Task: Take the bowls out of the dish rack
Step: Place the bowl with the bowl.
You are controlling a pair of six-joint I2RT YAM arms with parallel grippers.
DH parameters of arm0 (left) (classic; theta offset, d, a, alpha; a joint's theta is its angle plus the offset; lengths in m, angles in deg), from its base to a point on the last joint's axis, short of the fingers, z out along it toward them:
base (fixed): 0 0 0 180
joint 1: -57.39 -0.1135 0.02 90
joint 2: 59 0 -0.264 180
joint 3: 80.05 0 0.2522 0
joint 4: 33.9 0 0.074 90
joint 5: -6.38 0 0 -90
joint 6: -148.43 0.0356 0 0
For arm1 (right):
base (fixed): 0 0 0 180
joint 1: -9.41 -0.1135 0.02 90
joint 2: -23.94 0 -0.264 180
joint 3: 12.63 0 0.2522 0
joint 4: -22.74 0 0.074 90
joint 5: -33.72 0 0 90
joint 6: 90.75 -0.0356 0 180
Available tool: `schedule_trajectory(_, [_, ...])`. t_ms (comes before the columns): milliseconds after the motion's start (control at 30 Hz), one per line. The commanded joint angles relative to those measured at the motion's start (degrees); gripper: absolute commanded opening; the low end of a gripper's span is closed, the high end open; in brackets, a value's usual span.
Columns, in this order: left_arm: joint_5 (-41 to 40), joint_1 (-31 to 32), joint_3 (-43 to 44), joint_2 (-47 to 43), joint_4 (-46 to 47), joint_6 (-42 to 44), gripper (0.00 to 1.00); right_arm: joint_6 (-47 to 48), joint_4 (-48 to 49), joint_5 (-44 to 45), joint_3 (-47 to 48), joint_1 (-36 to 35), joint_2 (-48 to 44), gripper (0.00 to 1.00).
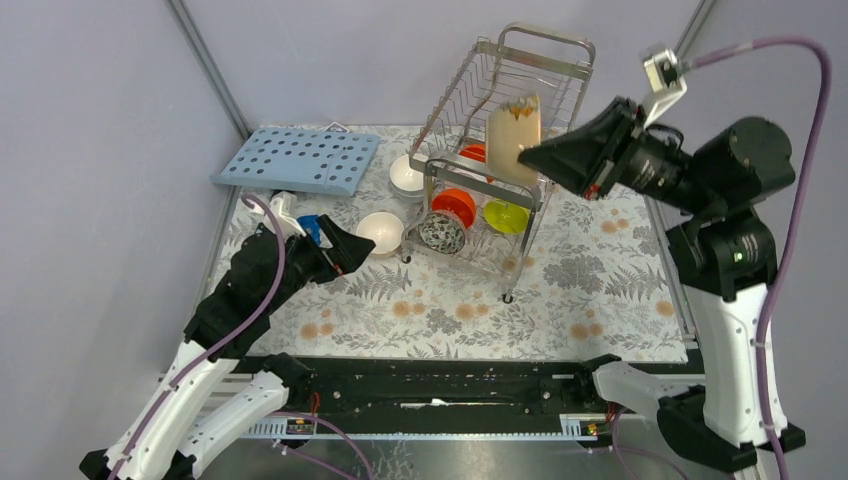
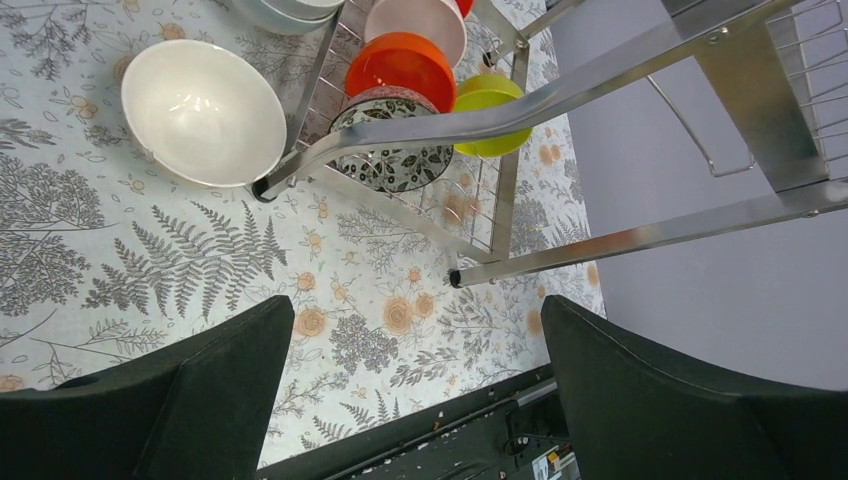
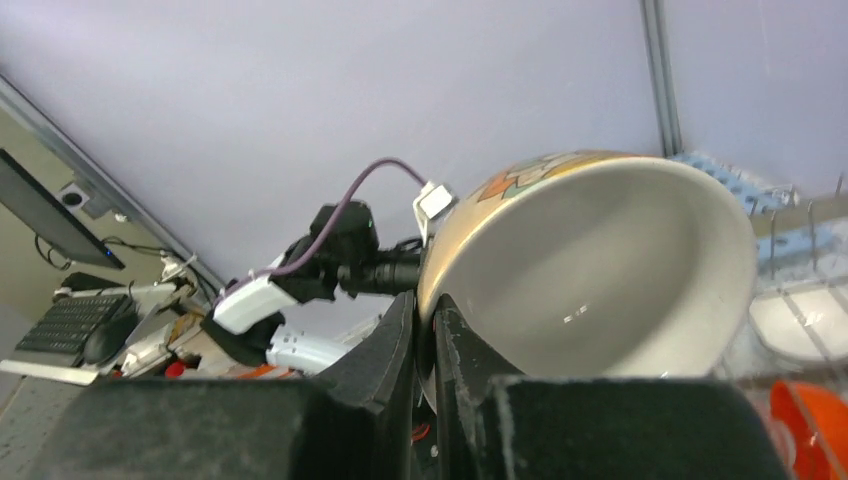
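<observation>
The steel wire dish rack [image 1: 500, 95] stands at the back middle; it also shows in the left wrist view [image 2: 600, 90]. Its lower tier holds an orange-red bowl [image 1: 455, 206], a speckled bowl [image 1: 441, 232] and a lime-green bowl [image 1: 506, 215]. My right gripper [image 1: 528, 157] is shut on the rim of a cream-beige bowl [image 1: 514, 138] and holds it in the air over the rack; it fills the right wrist view [image 3: 600, 270]. A white bowl [image 1: 380, 232] and a stack of white bowls [image 1: 407, 175] sit on the mat. My left gripper [image 1: 348, 252] is open and empty beside the white bowl.
A light-blue perforated board [image 1: 298, 160] lies at the back left. A small blue block [image 1: 311, 229] sits by the left arm. The floral mat [image 1: 560, 300] covers the table in front of the rack. Frame posts stand at the back corners.
</observation>
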Motion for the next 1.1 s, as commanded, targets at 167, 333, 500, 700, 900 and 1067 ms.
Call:
schedule_trajectory(167, [-3.31, -0.13, 6.27, -1.41, -2.75, 4.36, 0.99, 12.29, -9.19, 17.38, 28.80, -12.30, 22.11, 0.00])
schedule_trajectory(333, [-5.51, -0.11, 7.14, -2.59, -5.16, 5.04, 0.99, 11.04, -6.50, 19.94, 33.98, -15.78, 27.00, 0.00])
schedule_trajectory(500, [-10.56, -0.11, 8.46, -4.60, -6.79, 4.27, 0.99, 18.23, -10.30, 26.74, 35.28, -25.29, 28.47, 0.00])
schedule_trajectory(700, [-14.37, -0.11, 9.20, -6.27, -7.80, 2.37, 0.99, 23.82, -14.84, 34.45, 38.87, -39.49, 31.60, 0.00])
schedule_trajectory(900, [-18.87, -0.11, 10.85, -6.29, -11.87, 0.02, 0.99, 30.90, -17.22, 46.45, 31.23, -51.70, 29.48, 0.00])
schedule_trajectory(1067, [-24.80, -0.11, 12.39, -6.37, -14.65, -3.41, 0.99, 36.70, -16.84, 61.42, 19.74, -63.59, 25.82, 0.00])
